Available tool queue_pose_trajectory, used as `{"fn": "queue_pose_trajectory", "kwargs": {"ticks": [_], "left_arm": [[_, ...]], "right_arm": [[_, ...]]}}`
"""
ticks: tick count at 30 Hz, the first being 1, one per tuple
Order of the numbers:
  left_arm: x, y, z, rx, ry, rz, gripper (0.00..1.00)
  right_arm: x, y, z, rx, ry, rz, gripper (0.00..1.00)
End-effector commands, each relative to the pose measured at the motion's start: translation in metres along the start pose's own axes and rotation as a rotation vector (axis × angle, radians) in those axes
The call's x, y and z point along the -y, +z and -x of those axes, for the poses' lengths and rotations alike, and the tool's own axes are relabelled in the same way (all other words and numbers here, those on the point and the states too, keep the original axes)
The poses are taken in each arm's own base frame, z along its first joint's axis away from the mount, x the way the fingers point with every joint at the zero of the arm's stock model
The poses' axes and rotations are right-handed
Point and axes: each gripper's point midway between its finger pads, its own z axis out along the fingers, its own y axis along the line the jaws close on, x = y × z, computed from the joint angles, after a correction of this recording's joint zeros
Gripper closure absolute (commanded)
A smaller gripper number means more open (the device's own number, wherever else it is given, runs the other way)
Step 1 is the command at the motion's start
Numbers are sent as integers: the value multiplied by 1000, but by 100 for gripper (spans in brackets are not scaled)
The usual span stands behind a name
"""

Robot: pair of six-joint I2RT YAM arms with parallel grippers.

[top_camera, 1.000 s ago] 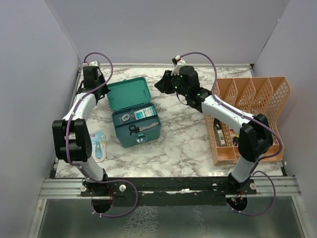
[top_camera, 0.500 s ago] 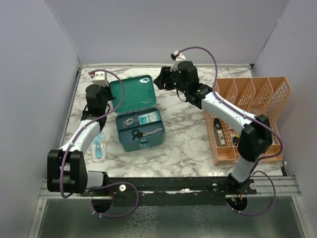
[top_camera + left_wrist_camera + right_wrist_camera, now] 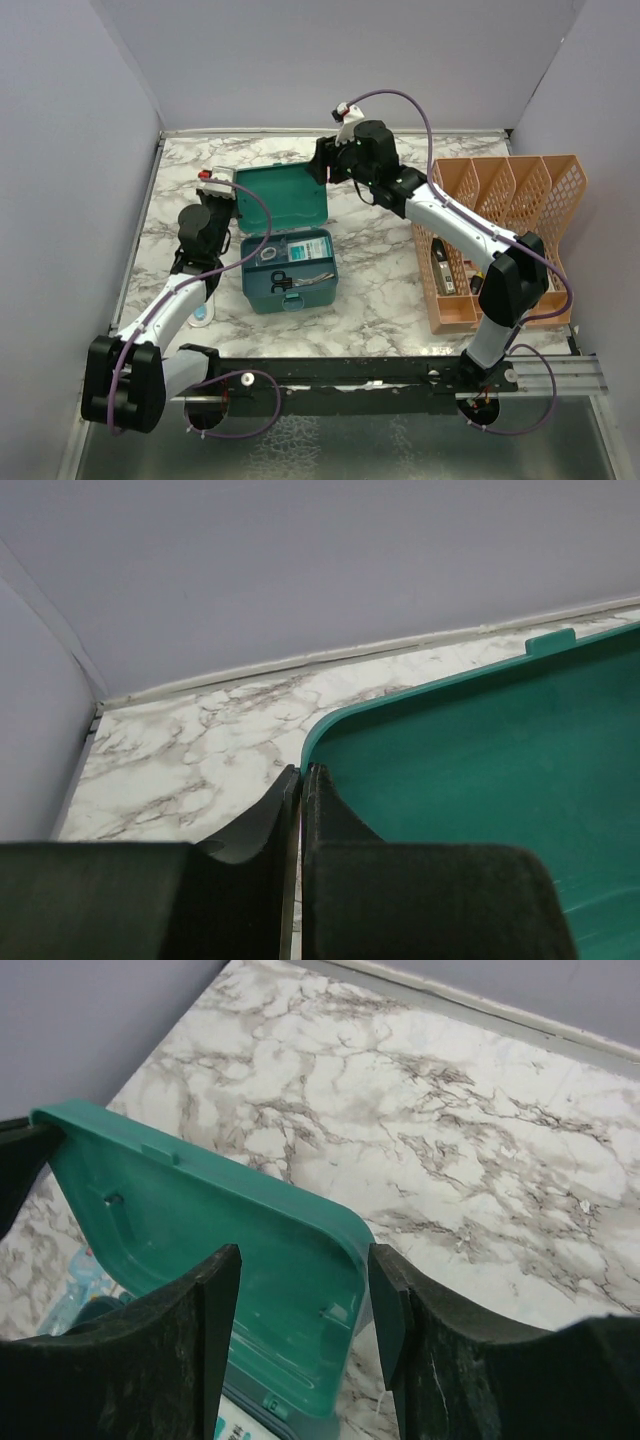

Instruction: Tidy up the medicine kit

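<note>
Toward 9 o'clock from the middle of the white-and-grey marbled table (image 3: pixel 380 290) sits the teal-green rectangular plastic medicine kit (image 3: pixel 310 295), its rounded-cornered hinged lid (image 3: pixel 285 195) open and standing up at 12 o'clock from the base. Inside the base the top view shows black-handled scissors (image 3: pixel 280 282) toward 6 o'clock, a flat packet with a teal label (image 3: pixel 308 246) toward 1 o'clock and a small round item (image 3: pixel 268 255) toward 10 o'clock; finer detail is too small to make out.

The left gripper (image 3: pixel 218 200) is at the lid's 9 o'clock edge. From the left wrist its two black fingers (image 3: pixel 330 820) are closed on the lid's thin rim, which runs between their tips (image 3: pixel 302 772) at the lid's rounded corner.

The right gripper (image 3: pixel 325 172) hangs at the lid's 1 o'clock corner. Its jaws stand released, wide apart, and the right wrist view shows the lid's rim and hollow inner face (image 3: pixel 250 1250) in the gap between the black fingers (image 3: pixel 190 1330); whether either finger touches the plastic I cannot tell.

A blue-and-white blister packet (image 3: pixel 203 312) lies on the table at 9 o'clock from the base, partly under the left arm. At 3 o'clock on the table stands an orange mesh plastic file rack (image 3: pixel 520 190), well apart from the kit, with a dark item (image 3: pixel 443 272) lying in its 9 o'clock compartment.
</note>
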Motion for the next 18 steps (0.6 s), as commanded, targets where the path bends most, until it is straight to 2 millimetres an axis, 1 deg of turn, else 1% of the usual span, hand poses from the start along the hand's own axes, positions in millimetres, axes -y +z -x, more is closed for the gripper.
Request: {"fn": "queue_pose_trajectory", "kwargs": {"ticks": [1, 3, 4, 7, 9, 12, 18], "left_arm": [[9, -15, 28, 138, 105, -62, 100], [10, -21, 29, 163, 134, -71, 100], [10, -22, 29, 172, 151, -75, 100], [15, -26, 32, 202, 174, -101, 100], [18, -28, 37, 237, 187, -121, 100], [24, -32, 41, 274, 225, -152, 100], [35, -36, 42, 311, 301, -219, 100]], "right_arm": [[-24, -15, 11, -30, -186, 138, 43], [-35, -23, 5, -50, -307, 236, 41], [-37, -27, 5, -48, -364, 263, 40], [-45, -40, 8, -36, -505, 336, 37], [-48, -44, 14, -35, -578, 366, 35], [-47, -43, 18, -49, -653, 379, 33], [-47, -34, 11, -117, -774, 441, 30]]}}
